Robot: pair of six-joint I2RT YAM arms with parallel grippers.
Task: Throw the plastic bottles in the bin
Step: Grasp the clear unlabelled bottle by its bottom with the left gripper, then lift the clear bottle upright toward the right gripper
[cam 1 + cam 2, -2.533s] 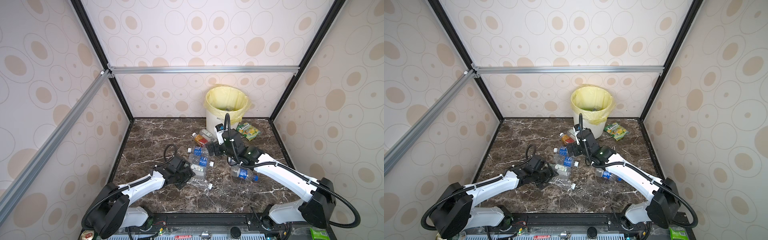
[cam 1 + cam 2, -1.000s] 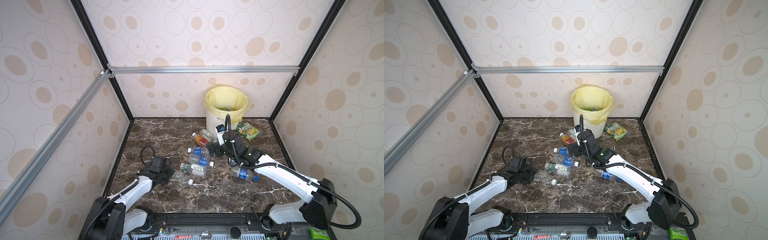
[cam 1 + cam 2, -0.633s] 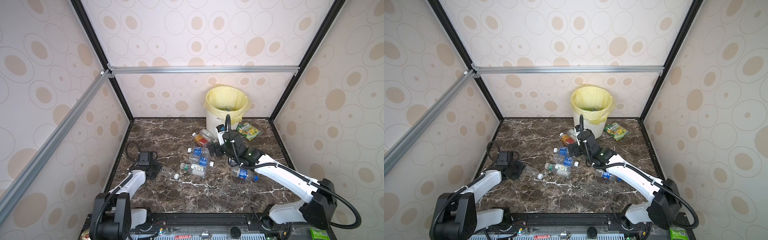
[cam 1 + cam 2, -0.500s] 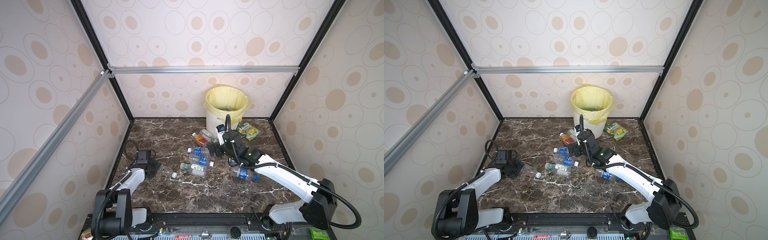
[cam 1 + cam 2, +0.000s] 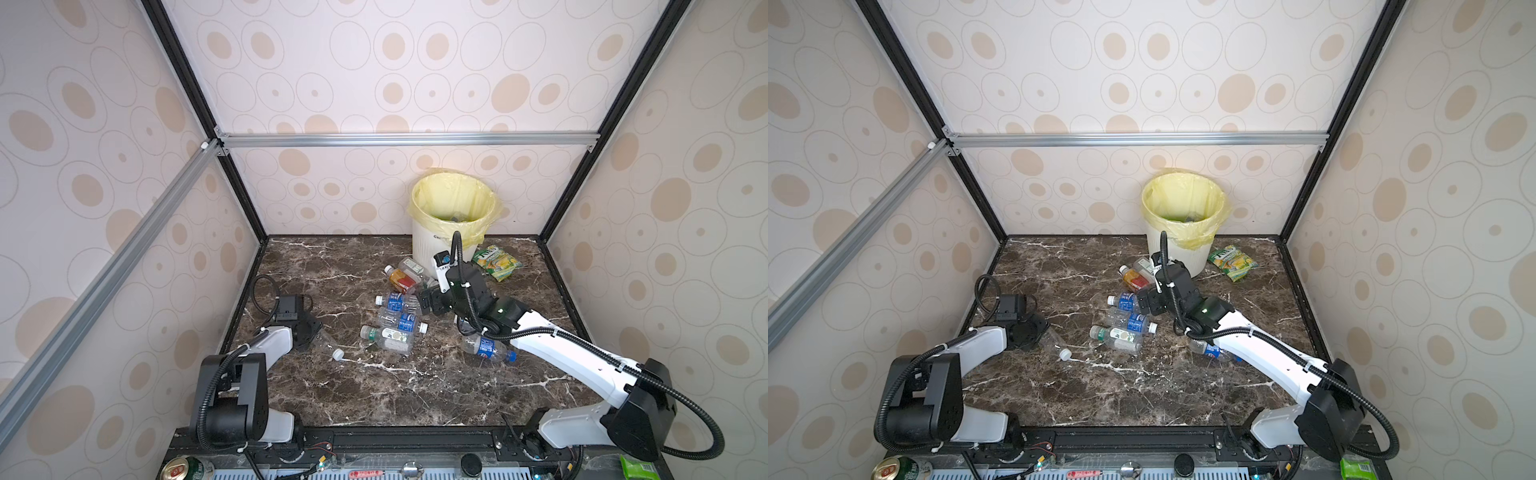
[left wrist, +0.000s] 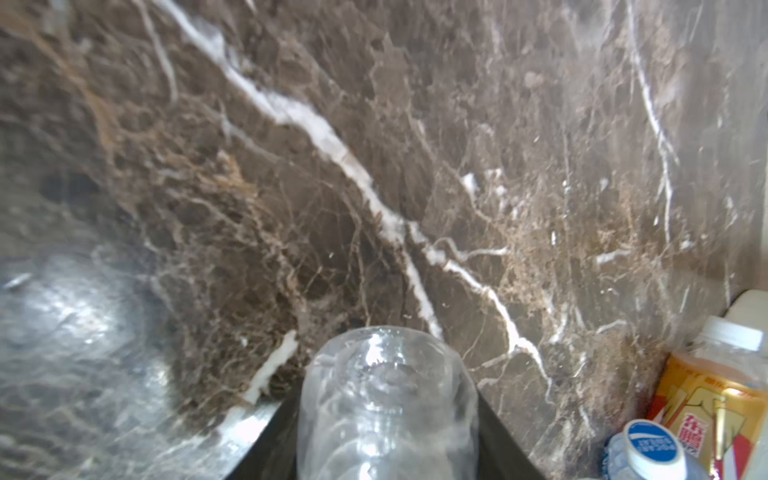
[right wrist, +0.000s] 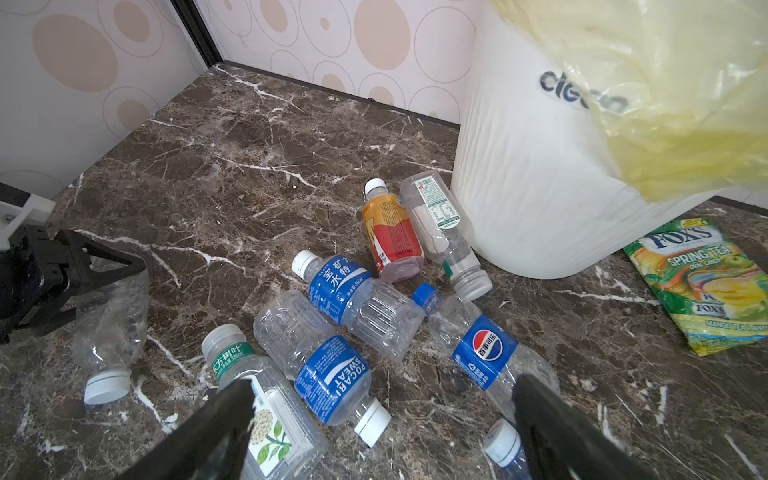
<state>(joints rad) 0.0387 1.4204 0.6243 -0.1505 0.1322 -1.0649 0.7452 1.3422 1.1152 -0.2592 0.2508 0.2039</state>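
Left gripper [image 5: 312, 334] clamps clear bottle [image 5: 327, 344] by its base, at left
Its cap [image 5: 338, 354] points near-right; bin [image 5: 424, 249] stands far right, well apart; right gripper [image 5: 424, 302], nearer it, gapes over loose bottles [image 5: 395, 320]

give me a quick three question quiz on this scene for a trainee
1. True or false: the right gripper is shut on a bottle.
2. Which item that is not a bottle lies on the table beside the bin?
3. The clear bottle in the left gripper has: A a blue label, B no label, C a green label.
Key: 1 false, it is open and empty. 2 the snack packet. 3 B.
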